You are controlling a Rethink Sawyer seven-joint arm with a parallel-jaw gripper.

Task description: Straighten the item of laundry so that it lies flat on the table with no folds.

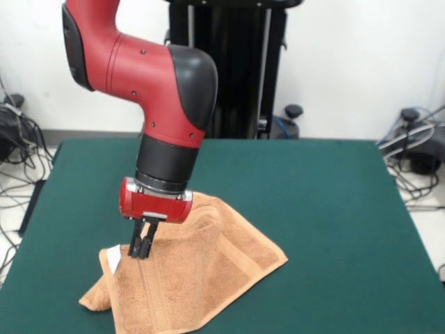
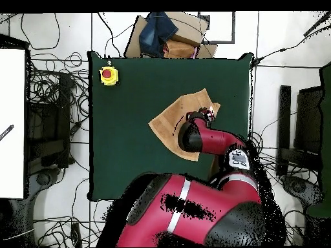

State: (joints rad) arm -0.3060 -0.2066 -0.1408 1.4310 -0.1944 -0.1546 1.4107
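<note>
above the towel (image 1: 201,271), pincer (image 1: 142,252) closed, holding nothing.

A yellow box with a red button (image 2: 108,75) sat just inside one corner of the green surface. A cardboard box (image 2: 173,40) holding dark blue cloth (image 2: 159,29) stood on the floor not far from that yellow box. Loose black cables (image 2: 57,97) lay on the floor beside the yellow box.
</note>
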